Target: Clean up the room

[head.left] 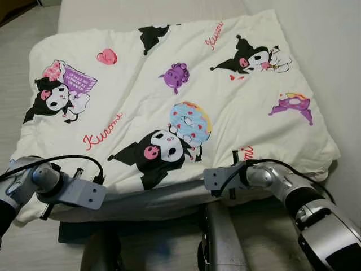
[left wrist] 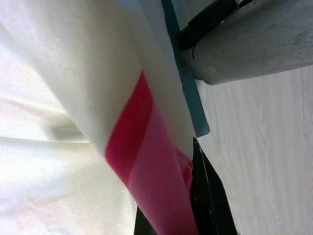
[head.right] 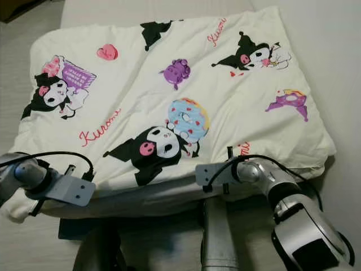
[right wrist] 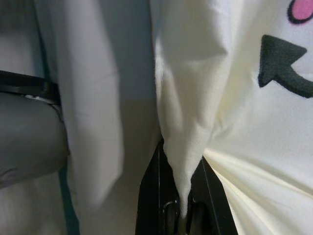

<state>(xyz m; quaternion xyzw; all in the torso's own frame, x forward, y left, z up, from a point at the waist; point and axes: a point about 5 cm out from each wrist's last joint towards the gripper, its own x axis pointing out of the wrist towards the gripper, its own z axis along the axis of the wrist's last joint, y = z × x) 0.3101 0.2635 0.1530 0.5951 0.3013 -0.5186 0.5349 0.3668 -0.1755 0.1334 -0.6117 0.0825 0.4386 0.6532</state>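
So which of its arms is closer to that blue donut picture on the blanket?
Right. The right gripper pinches the blanket hem just below the donut print; the left gripper grips the hem further to the left.

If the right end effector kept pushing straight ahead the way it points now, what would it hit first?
Probably just more of the blanket. The right end effector is already shut on a fold of it, and more white cloth lies directly ahead; depth beyond is unclear.

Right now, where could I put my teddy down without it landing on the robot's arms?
The blanket is bare across its middle and far part, between the cartoon prints. Pale floor shows beyond its left edge, and a strip along its right edge too. The near edge is crowded: the left gripper and right gripper both pinch the blanket's hem there.
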